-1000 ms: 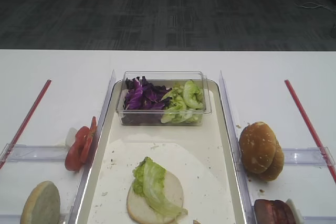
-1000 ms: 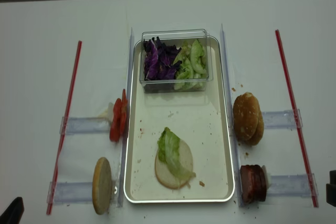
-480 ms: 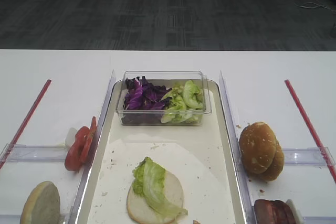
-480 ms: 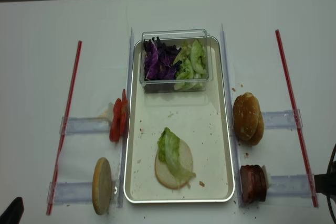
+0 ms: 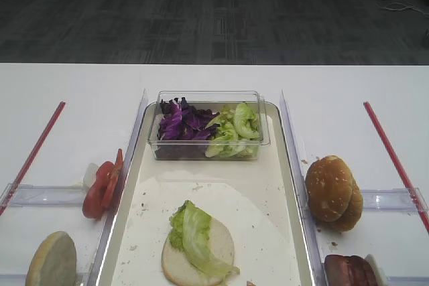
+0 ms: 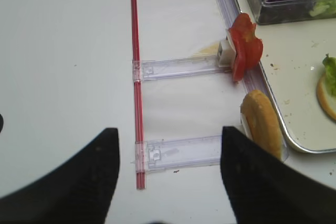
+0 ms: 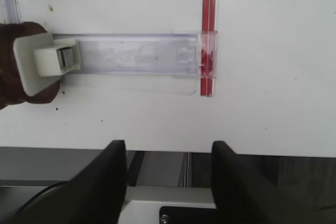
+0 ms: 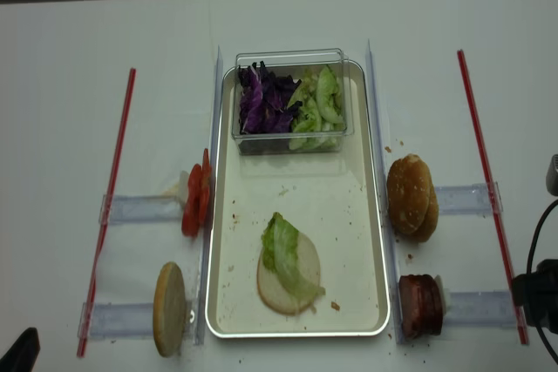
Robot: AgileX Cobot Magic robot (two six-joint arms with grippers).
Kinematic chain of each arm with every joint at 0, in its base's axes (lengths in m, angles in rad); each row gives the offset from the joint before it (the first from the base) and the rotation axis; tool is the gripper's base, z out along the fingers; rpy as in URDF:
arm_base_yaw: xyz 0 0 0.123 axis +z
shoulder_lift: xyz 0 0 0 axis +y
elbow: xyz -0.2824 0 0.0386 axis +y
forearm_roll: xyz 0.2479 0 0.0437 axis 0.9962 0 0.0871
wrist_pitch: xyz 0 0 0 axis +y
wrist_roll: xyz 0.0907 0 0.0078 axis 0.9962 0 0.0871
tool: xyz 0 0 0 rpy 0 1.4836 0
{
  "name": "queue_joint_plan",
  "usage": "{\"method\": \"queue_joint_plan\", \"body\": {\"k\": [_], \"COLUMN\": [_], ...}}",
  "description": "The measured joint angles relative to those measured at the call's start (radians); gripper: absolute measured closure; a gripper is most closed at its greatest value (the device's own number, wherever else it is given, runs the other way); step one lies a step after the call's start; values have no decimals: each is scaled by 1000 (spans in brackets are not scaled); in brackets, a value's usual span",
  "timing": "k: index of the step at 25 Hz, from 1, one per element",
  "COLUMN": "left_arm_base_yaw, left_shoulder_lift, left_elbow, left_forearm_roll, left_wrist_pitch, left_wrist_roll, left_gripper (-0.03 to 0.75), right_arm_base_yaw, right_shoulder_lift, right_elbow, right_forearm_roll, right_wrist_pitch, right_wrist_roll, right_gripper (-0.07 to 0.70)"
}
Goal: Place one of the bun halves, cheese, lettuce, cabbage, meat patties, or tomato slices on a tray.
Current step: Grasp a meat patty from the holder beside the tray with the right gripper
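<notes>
Tray [image 8: 375, 241] taken as landmark, lying long on the white surface [image 8: 70, 58]. Inside it, at the near end: one pale bun half [image 8: 288, 280] lying flat, with a lettuce [image 8: 283, 254] leaf draped across it. At the far end inside the tray: clear tub [image 8: 292, 57] holding purple cabbage [image 8: 261, 102] on its left and more green leaves on its right.

Left of the tray: tomato slices [image 8: 197, 202] standing on edge in a clear rail, touching the tray's outer wall; nearer along that side, another pale bun half [image 8: 169, 307] upright on edge. Right of the tray: two golden bun domes [image 8: 410, 196] leaning together; nearer, meat patties [image 8: 418, 304] on edge against a white stop.

Compared with a second earlier: no food shifted, same leaf on the same bun. Right arm moved inward and farther along the right edge of the overhead view, from a dark sliver at the border to a black mount with a looped cable, right of the red strip [image 8: 488, 180] beyond the patties. Right gripper [image 7: 168, 174] open wide in its wrist view, holding nothing, over the surface's near edge. Left gripper [image 6: 168, 182] likewise spread open, empty, left of the tray, unchanged.
</notes>
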Motion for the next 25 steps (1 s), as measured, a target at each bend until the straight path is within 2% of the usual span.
{"method": "queue_joint_plan", "body": {"k": [8, 16, 25], "left_arm_base_yaw": [0, 0, 0], "left_shoulder_lift": [0, 0, 0], "left_elbow": [0, 0, 0], "left_forearm_roll": [0, 0, 0], "left_wrist_pitch": [0, 0, 0], "left_wrist_roll": [0, 0, 0], "left_gripper": [288, 288, 288], "right_arm_base_yaw": [0, 0, 0], "right_shoulder_lift": [78, 134, 138], "right_elbow": [-50, -69, -69], "right_forearm_roll": [4, 13, 101], "right_wrist_pitch": [28, 26, 26], "right_wrist_roll": [-6, -6, -34], "right_gripper": [252, 252, 252]}}
